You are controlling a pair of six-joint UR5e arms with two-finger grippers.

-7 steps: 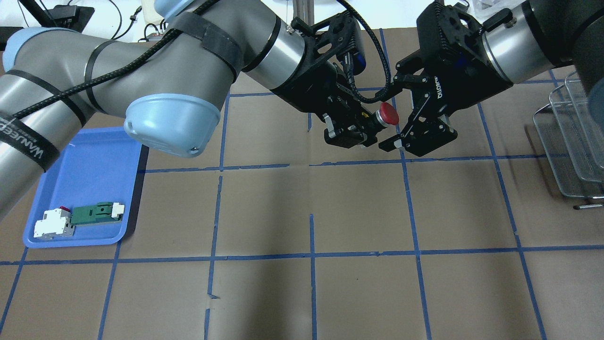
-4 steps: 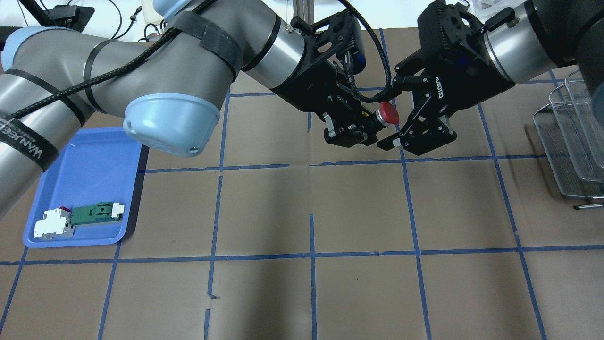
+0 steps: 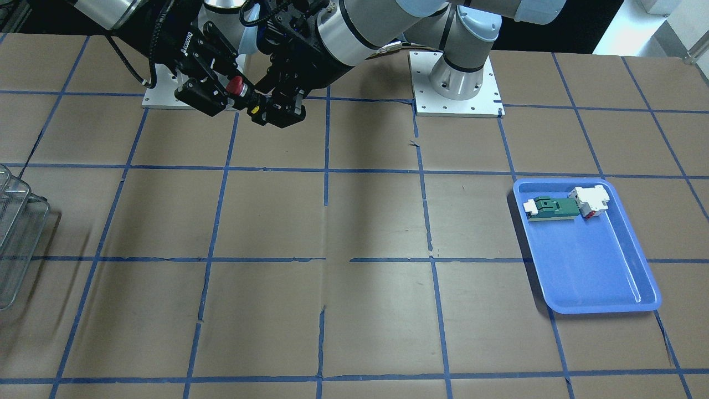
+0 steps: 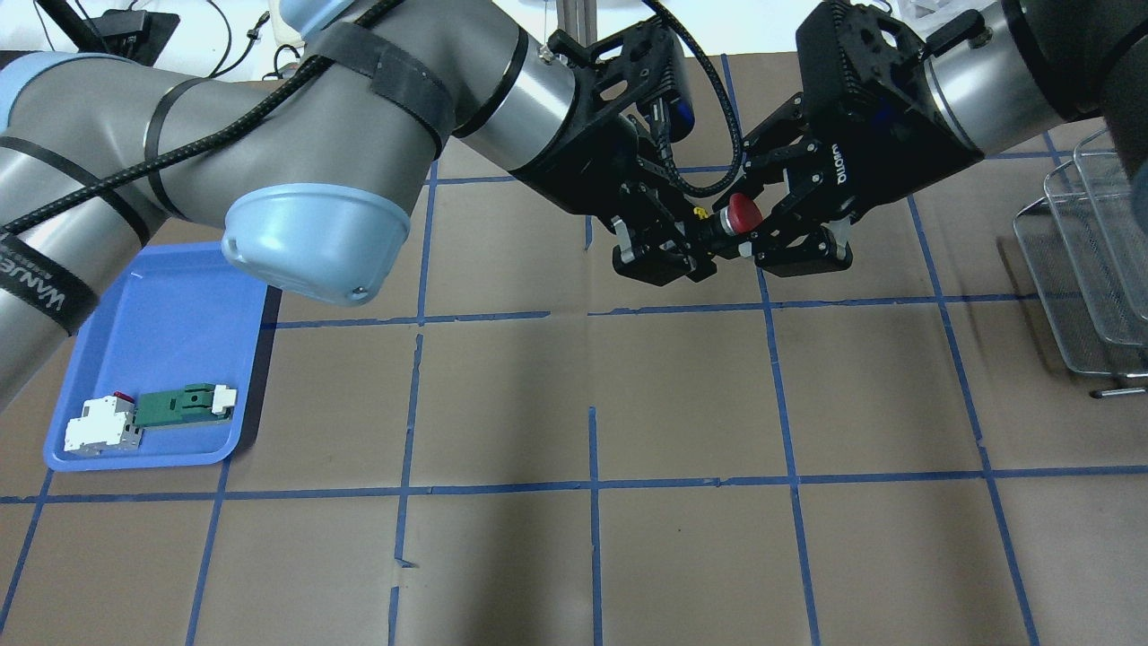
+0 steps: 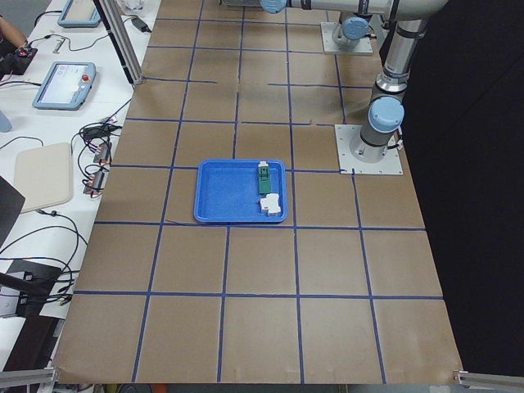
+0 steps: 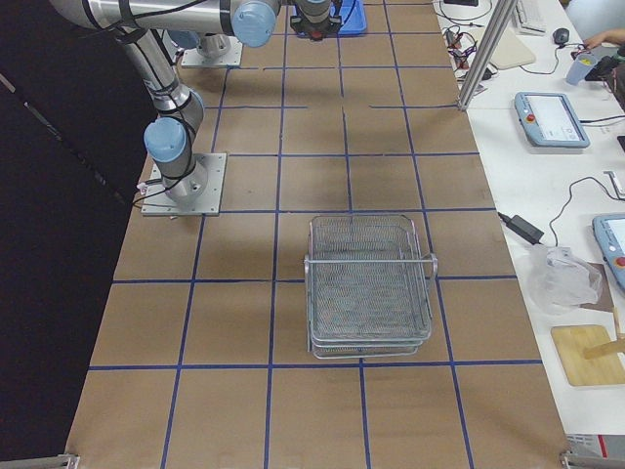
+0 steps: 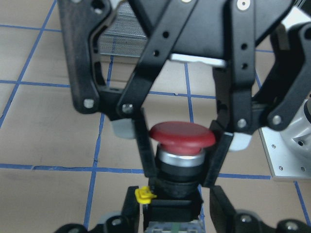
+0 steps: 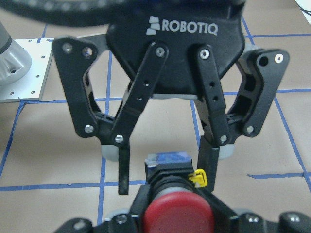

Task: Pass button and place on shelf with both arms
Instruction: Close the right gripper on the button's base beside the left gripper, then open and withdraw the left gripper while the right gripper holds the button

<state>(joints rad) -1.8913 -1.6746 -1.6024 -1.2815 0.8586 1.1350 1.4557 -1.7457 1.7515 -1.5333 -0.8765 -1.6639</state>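
The button (image 4: 743, 213), a red cap on a black body, hangs in the air over the table's far middle, between my two grippers. My left gripper (image 4: 695, 240) is opening around its black body. My right gripper (image 4: 752, 229) is shut on the neck just under the red cap; in the left wrist view its fingers (image 7: 148, 160) press both sides of the button (image 7: 181, 136). The right wrist view shows the left gripper (image 8: 167, 179) around the button's base. The wire shelf (image 6: 369, 293) stands at the table's right end, partly in the overhead view (image 4: 1076, 269).
A blue tray (image 4: 179, 305) lies at the table's left, holding a white-and-red block (image 4: 99, 426) and a green-and-white flat part (image 4: 184, 404). The left arm's elbow (image 4: 314, 233) hangs over the tray's far corner. The brown table has blue tape lines.
My right gripper has moved in over the red cap and shut on the button's neck; it was open beside the cap before. My left gripper has begun to open.
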